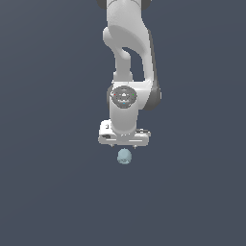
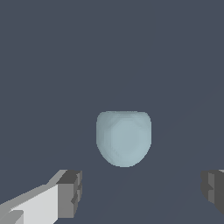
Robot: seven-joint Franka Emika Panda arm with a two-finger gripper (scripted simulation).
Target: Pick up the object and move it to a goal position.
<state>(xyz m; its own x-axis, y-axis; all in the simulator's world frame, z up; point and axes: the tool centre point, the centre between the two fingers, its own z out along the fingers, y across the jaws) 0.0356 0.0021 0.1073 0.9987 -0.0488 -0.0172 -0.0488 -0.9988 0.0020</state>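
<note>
- One domed, cup-like object is all the exterior view offers besides the arm: it lies on the dark worktop [image 1: 48, 192] just past the fingers [image 1: 124, 145], roughly centred under the white hand.
- From here the fingers show only as short stubs, so I cannot tell their spread or their height above the object from this view.
- Two dark pads appear in the wrist view, one finger [image 2: 70, 194] on each side, set wide apart with nothing between them; the object [image 2: 124, 138] sits ahead of the gap, a little nearer the fuller-seen finger.
- To do the reach well, I would centre the gap on the object before lowering, then close on its widest part, since a domed thing may squirt out.
- The far finger is cut off at the frame edge, and no goal marker is visible anywhere.
</note>
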